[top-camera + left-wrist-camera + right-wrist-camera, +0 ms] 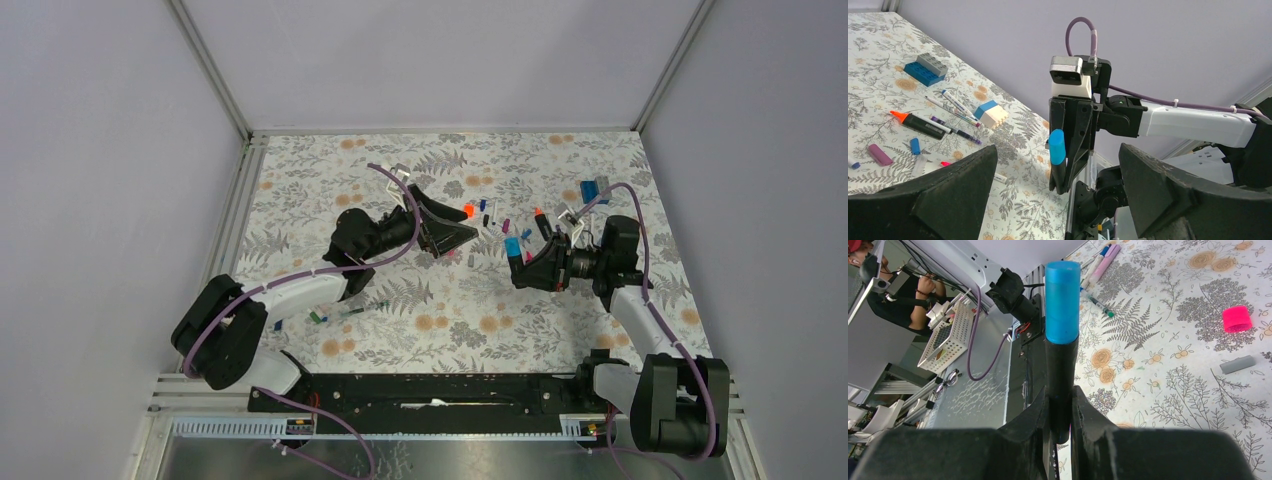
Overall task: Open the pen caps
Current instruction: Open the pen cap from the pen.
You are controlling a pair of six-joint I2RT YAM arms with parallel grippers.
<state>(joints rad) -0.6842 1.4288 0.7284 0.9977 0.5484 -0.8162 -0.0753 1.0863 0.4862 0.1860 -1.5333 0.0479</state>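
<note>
Gripping the highlighter (1060, 365) in my right claw (1060, 405), I had its blue cap (1062, 302) pointing toward the back of the table, my left claw (1058, 150) wide open nearby.

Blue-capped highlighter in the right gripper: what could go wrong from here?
1. The right gripper pinches the highlighter low on its black body, far from the blue cap, so a sideways pull on the cap could tilt it or slip it out.
2. The left gripper is open and apart from the cap; closing too low would probably catch the body instead.
</note>
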